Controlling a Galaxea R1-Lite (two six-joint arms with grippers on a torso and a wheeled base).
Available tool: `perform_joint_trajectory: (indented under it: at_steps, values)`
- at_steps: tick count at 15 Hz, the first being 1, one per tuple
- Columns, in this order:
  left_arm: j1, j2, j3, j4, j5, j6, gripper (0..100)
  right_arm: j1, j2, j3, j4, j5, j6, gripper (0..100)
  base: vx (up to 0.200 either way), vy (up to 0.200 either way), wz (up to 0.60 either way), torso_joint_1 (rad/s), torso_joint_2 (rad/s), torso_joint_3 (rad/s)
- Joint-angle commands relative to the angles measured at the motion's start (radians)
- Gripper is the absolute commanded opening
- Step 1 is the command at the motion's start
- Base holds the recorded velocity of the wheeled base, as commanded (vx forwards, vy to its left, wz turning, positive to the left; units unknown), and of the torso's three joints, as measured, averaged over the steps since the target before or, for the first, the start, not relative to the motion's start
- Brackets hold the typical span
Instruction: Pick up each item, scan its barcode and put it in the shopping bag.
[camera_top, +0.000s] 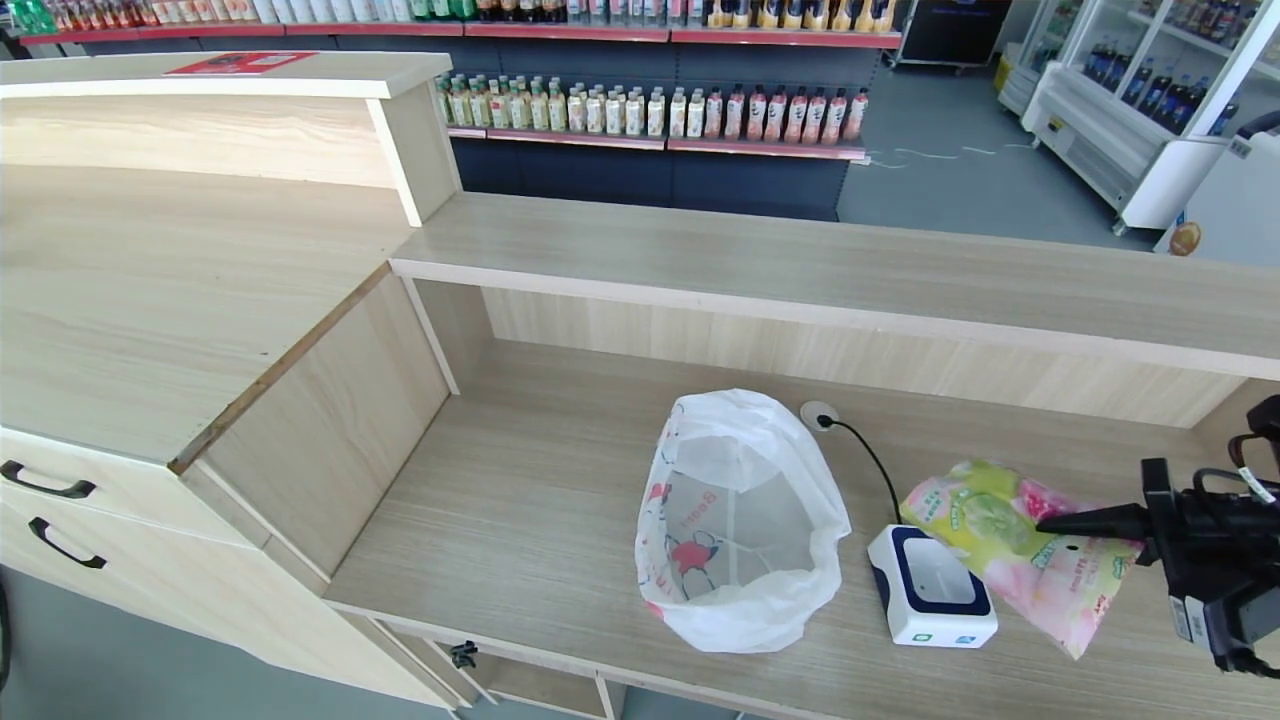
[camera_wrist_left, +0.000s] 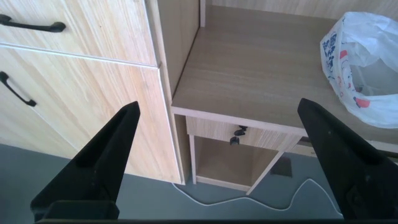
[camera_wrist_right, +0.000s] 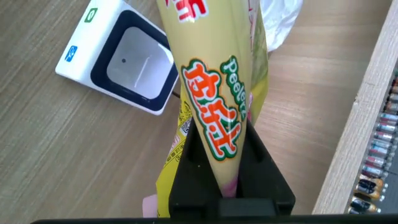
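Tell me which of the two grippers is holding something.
The right gripper, whose black fingers clamp the yellow-green and pink plastic snack packet. The left gripper is open and empty.

I count one white plastic shopping bag mid-frame, one white-and-navy box-shaped barcode scanner to its right, one green-and-pink snack packet and two black drawer handles.
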Motion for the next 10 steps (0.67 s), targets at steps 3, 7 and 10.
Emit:
perform_joint_trajectory:
  at_steps: [3,7,10]
  values:
    - [0.0,0.0,0.0,0.0,0.0,0.002,100,0.001,0.053,-0.002,-0.055,0.0,0.0,0,0.0,0.0,0.0,0.0,0.0,0.0]
    - [0.0,0.0,0.0,0.0,0.0,0.0,100,0.005,0.073,0.024,-0.057,-0.002,-0.022,0,0.0,0.0,0.0,0.0,0.0,0.0]
    - [0.0,0.0,0.0,0.0,0.0,0.0,100,0.015,0.092,0.018,-0.058,-0.005,-0.022,0,0.0,0.0,0.0,0.0,0.0,0.0]
